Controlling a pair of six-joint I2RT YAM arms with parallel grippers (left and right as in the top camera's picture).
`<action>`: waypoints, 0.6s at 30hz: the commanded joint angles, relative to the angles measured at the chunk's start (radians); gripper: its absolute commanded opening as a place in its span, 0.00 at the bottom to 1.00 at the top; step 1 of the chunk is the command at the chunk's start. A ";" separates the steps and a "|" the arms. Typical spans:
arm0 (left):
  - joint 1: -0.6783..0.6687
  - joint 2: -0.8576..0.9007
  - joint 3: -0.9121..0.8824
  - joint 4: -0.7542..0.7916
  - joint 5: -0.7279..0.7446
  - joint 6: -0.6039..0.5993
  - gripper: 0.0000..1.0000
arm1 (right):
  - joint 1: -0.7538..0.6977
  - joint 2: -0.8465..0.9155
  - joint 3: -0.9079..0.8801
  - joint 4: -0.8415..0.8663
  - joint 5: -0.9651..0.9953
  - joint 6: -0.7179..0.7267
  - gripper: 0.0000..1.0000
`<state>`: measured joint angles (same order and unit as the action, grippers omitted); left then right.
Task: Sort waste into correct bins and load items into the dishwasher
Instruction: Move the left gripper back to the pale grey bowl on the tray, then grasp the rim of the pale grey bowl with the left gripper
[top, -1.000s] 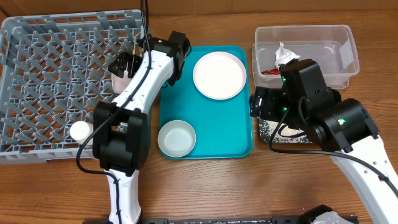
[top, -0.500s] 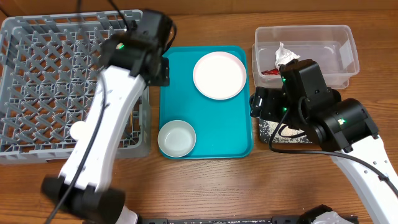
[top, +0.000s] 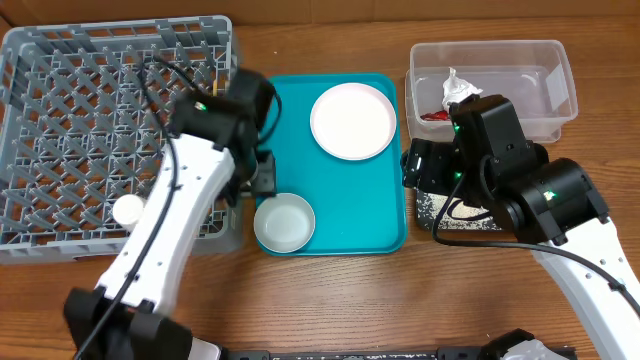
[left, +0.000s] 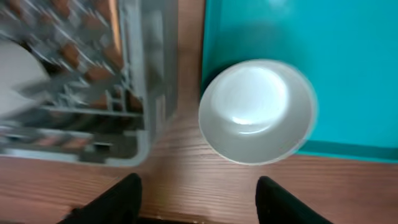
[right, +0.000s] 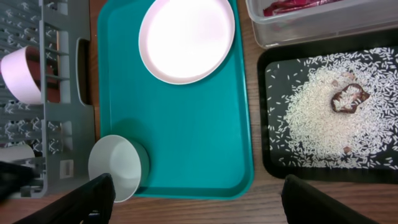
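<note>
Dish rack (top: 90, 120), grey lattice, one, upper left of the overhead frame; unmoved since half a second ago, as is every item listed below. Sole change: left gripper (left: 198, 200) has come down from the teal tray's upper-left corner to its left edge, just above the grey bowl; fingers (left: 121, 199) partly open, holding nothing. Right gripper (right: 199, 204) unchanged, right of centre in the overhead frame, above the black tray; fingers (right: 87, 199) wide apart and empty. Teal tray (top: 345, 210), one, centre of frame, just right of the rack. Clear tub (top: 560, 70), one, upper right. Black tray (right: 268, 112), one, below the tub and beside the teal tray; mostly hidden under the right arm in the overhead view, plain in the right wrist view. Plate (top: 352, 120), white, round, one, upper right part of the teal tray. Grey bowl (top: 284, 222), one, upright at the teal tray's lower-left corner. Small white bowl (right: 22, 73), one, in the rack near its right side. Cup (top: 128, 209), white, one, lower part of the rack. Napkin (top: 458, 86), crumpled, one, in the tub. Wrapper (top: 432, 114), red, one, in the tub beside the napkin. Brown lump (right: 346, 99), one, on the black tray amid the rice. Rice grains (right: 314, 121), too many to count, scattered across the black tray.
</note>
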<state>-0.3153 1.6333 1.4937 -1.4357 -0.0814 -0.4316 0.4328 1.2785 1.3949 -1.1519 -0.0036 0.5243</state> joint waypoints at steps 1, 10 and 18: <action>-0.023 0.001 -0.159 0.071 0.013 -0.073 0.60 | -0.002 -0.003 0.014 0.005 -0.002 0.004 0.87; -0.034 0.002 -0.460 0.422 0.000 -0.053 0.64 | -0.002 -0.003 0.014 0.025 -0.002 0.005 0.88; -0.044 0.003 -0.527 0.600 0.096 -0.023 0.46 | -0.002 -0.003 0.014 0.029 -0.002 0.004 0.88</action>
<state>-0.3470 1.6367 0.9676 -0.8669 -0.0418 -0.4774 0.4328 1.2785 1.3949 -1.1286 -0.0032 0.5243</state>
